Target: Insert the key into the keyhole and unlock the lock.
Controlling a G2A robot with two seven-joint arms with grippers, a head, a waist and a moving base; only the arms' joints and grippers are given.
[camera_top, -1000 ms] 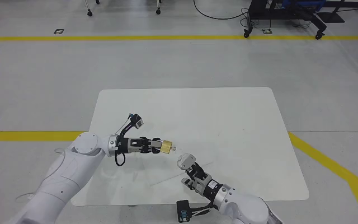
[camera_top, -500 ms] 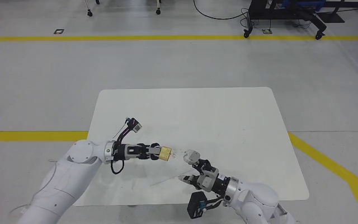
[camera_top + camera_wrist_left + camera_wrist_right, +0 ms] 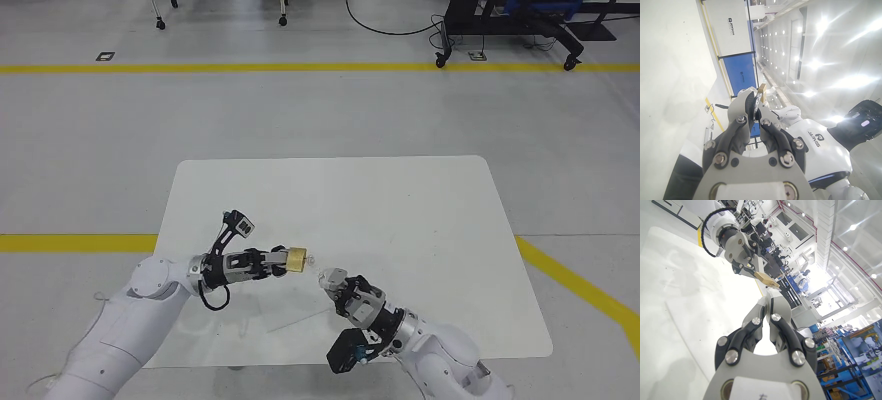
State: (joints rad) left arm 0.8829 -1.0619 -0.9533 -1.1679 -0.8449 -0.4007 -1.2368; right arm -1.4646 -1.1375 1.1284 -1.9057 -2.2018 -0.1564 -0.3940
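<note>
A brass padlock [image 3: 296, 260] hangs above the white table [image 3: 420, 200], with my left gripper [image 3: 280, 262] shut on its steel shackle [image 3: 755, 106]. The brass body [image 3: 762, 90] juts out past the fingertips. A small silver key [image 3: 775, 286] sticks out of the padlock's [image 3: 763, 278] far end. My right gripper [image 3: 328, 278] comes from the front right, fingers pressed together, with its tips [image 3: 770, 295] just short of the key. I cannot tell whether they touch it.
The table's front edge [image 3: 300, 362] runs close under both arms. The table's back half and right side are bare. Yellow floor tape [image 3: 60, 242] passes to either side.
My right gripper rose toward the padlock, then shifted left, closing in on the key. The left gripper dipped slightly with the padlock and came back up.
</note>
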